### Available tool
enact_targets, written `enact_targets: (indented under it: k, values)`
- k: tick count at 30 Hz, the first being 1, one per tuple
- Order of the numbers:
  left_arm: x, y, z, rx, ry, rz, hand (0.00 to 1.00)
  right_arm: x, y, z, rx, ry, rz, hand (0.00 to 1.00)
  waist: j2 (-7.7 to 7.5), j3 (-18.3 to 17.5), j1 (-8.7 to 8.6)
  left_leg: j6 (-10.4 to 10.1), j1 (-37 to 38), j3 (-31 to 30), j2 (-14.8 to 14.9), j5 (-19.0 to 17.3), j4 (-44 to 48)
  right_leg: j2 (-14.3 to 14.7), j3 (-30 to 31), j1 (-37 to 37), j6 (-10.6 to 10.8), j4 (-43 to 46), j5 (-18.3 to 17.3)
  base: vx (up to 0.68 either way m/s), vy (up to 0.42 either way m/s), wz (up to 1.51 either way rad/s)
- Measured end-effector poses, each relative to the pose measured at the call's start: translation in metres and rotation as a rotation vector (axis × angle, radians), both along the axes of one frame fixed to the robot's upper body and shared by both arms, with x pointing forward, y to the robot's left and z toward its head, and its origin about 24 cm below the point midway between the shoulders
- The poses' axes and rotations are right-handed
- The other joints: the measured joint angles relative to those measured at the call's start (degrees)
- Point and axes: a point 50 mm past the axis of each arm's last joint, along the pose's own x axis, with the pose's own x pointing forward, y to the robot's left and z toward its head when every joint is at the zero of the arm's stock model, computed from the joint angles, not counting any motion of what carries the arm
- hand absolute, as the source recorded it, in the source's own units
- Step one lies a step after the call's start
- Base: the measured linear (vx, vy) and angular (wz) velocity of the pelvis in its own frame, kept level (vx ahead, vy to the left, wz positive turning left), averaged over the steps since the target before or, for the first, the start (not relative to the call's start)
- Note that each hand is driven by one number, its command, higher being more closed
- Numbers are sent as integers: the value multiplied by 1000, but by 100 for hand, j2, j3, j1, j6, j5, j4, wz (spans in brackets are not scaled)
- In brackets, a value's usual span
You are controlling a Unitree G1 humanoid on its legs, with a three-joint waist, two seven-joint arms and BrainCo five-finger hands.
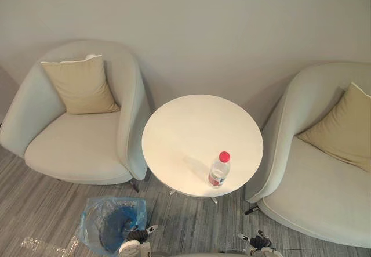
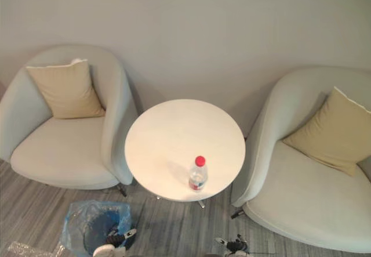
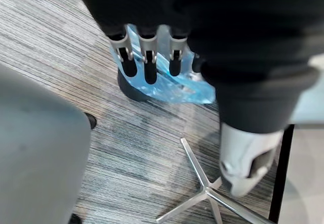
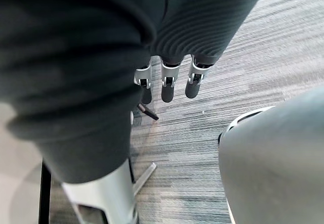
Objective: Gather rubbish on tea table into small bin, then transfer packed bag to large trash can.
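Hanging slack and empty: left hand beside lined bin, right hand over floor. Bottle upright near front edge of table. Probably light, thin-walled, slick; best wrapped mid-body, below cap, with gentle squeeze.

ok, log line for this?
red-capped clear plastic bottle: on round white table | blue-bagged small bin: floor | left hand, right hand: open, empty

The left hand wears a black ribbed cover over back and wrist — silver fingers with dark tips, a pale silver thumb. The right hand looks alike — dark ribbing, silver fingers.
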Motion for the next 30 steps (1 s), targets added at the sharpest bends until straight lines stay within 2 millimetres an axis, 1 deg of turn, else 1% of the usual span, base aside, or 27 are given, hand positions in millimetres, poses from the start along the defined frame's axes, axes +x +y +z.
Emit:
enact_targets:
  k: [3, 5, 7, 10, 11, 13, 17, 18, 20, 22, 27, 30]
  values:
    - [1, 0, 0, 9, 0, -23, 0, 15, -2, 11, -33, -94, 37, 0, -20, 1, -5, 19, -42, -16, -37, 134, -62, -23, -8, 0, 2, -109, 119, -95, 6, 6]
    - [1, -1, 0, 16, 2, -53, 0, 28, -3, 24, -60, -192, 65, 0, -7, -2, -27, 8, -17, -28, -26, 209, -245, -13, -25, -9, 10, -177, 156, -168, -7, 6]
    - [1, 0, 1, 20, 2, -65, 0, 36, -4, 34, -80, -255, 93, 0, -11, 1, -37, -2, -19, -27, -21, 273, -350, -13, -26, -49, 14, -187, 190, -117, -6, 5]
    - [2, 1, 1, 37, -4, -106, 0, 51, -5, 63, -150, -414, 204, 0, -18, 6, -52, 10, -41, 8, -27, 323, -455, -7, 24, -85, 38, -289, 273, -108, 0, -5]
    - [2, 1, 2, 40, -4, -114, 0, 53, -5, 68, -156, -438, 213, 0, -18, 6, -56, 15, -37, 11, -28, 329, -468, -5, 41, -89, 38, -297, 279, -92, 7, -9]
    - [2, 1, 2, 49, -2, -145, 0, 58, -3, 83, -195, -514, 267, 0, -16, -4, -94, 34, -38, 2, -28, 337, -520, 12, 100, -91, 51, -375, 327, -48, 3, -6]
    - [3, -1, 2, 61, -7, -186, 0, 60, -2, 95, -249, -565, 347, 0, 21, -23, -111, 36, -44, -4, -32, 340, -555, 61, 207, -63, 72, -537, 396, -2, 5, -5]
    - [3, -2, 2, 64, -9, -194, 0, 61, -2, 97, -256, -570, 355, 0, 27, -27, -112, 14, -43, -9, -36, 358, -566, 67, 205, -52, 65, -568, 411, 47, 14, 1]
    - [3, -3, 2, 70, -10, -220, 0, 66, -3, 107, -282, -619, 368, 0, 58, -44, -126, 15, -36, -54, -44, 385, -587, 82, 181, 1, 52, -664, 511, 106, 13, 6]
    - [3, -4, 2, 71, -8, -230, 0, 70, -2, 112, -304, -647, 382, 0, 80, -60, -129, 18, -30, -85, -50, 387, -585, 86, 169, 11, 48, -701, 526, 126, 9, 8]
    - [3, -5, 2, 75, -6, -245, 0, 75, -3, 116, -341, -669, 356, 0, 110, -83, -137, 23, -12, -266, -77, 384, -580, 88, 60, 211, 34, -918, 559, 82, 4, 15]
    - [4, -5, 2, 74, -9, -246, 0, 85, -2, 122, -353, -702, 345, 0, 117, -82, -134, 24, -51, -306, -76, 384, -577, 98, 39, 218, 24, -984, 572, 10, -5, 6]
